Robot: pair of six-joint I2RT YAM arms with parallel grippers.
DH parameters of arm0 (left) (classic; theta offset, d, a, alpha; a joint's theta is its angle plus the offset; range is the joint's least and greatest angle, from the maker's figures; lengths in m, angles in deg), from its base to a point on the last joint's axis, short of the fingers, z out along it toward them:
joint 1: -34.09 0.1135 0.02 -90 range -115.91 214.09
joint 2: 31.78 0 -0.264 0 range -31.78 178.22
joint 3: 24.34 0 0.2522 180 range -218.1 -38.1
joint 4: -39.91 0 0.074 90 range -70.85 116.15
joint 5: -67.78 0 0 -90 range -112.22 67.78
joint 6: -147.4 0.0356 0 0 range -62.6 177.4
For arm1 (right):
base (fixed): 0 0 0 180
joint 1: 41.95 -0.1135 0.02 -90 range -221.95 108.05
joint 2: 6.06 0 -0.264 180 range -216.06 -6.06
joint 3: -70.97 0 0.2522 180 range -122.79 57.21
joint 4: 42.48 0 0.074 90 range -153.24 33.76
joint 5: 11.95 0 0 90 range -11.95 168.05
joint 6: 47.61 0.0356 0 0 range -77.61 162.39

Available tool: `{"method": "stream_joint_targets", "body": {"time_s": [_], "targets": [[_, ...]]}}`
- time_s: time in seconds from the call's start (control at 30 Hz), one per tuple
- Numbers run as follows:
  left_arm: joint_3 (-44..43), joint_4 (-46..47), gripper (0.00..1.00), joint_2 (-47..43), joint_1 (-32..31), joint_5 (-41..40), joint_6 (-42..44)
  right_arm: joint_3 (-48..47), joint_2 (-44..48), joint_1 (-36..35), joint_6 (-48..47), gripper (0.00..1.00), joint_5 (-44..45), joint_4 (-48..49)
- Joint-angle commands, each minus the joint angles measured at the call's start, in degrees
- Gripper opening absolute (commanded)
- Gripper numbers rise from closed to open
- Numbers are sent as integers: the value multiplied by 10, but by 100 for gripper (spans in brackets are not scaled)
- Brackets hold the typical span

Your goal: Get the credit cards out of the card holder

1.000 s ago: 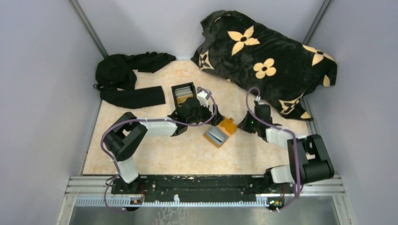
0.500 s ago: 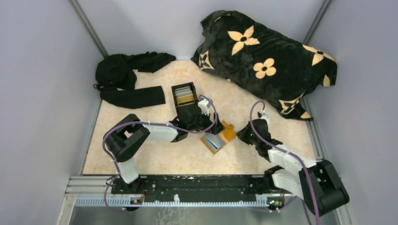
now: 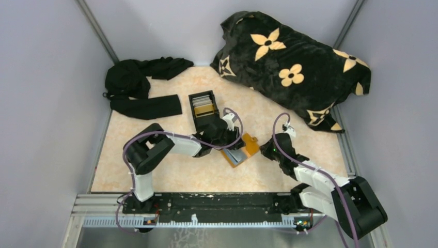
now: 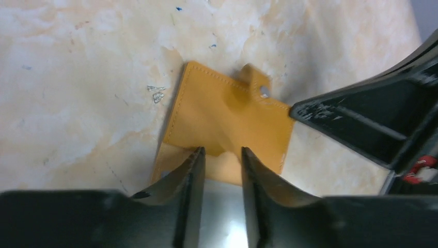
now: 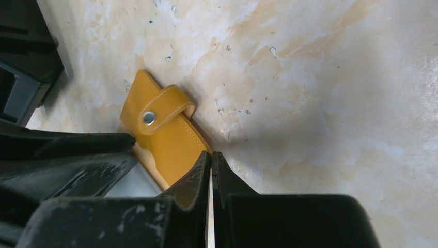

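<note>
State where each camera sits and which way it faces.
Top external: above and behind the bases, facing down on the table; the left arm and right arm show.
Left wrist: on the left arm, facing down past the left gripper onto the card holder.
Right wrist: on the right arm, facing down past the shut right gripper onto the card holder.
Shared: all show the card holder.

The left arm [image 3: 178,144] and right arm [image 3: 317,178] wore white shells between black joints, each trailed by a looping purple cable [image 3: 150,134]. The left end effector [image 4: 222,151] and right end effector [image 5: 211,155] had black tapering fingers, scuffed grey at the edges.
</note>
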Motion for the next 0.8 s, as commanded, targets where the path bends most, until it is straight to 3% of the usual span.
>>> {"method": "stream_joint_targets", "body": {"time_s": [0.0,0.03,0.07,0.17,0.23,0.43,0.63,0.77], "targets": [[-26,-34,19,50,-1,29,-3,-24,42,-10,-34,8,7,6],[-28,-36,7,56,0,35,-2,-30,50,-10,-43,12,5,-1],[-27,-38,1,60,0,37,-1,-38,55,-11,-51,15,6,-19],[-18,-35,0,64,2,39,-1,-67,73,-16,-73,28,24,-71],[-18,-36,0,65,3,39,3,-78,92,-24,-87,29,45,-91],[-20,-44,0,66,4,30,10,-108,90,-34,-115,0,61,-116],[-15,-42,0,57,4,32,13,-97,40,-36,-130,0,5,-59],[-7,-35,22,33,1,20,38,-64,-42,-36,-108,0,-35,15]]}}
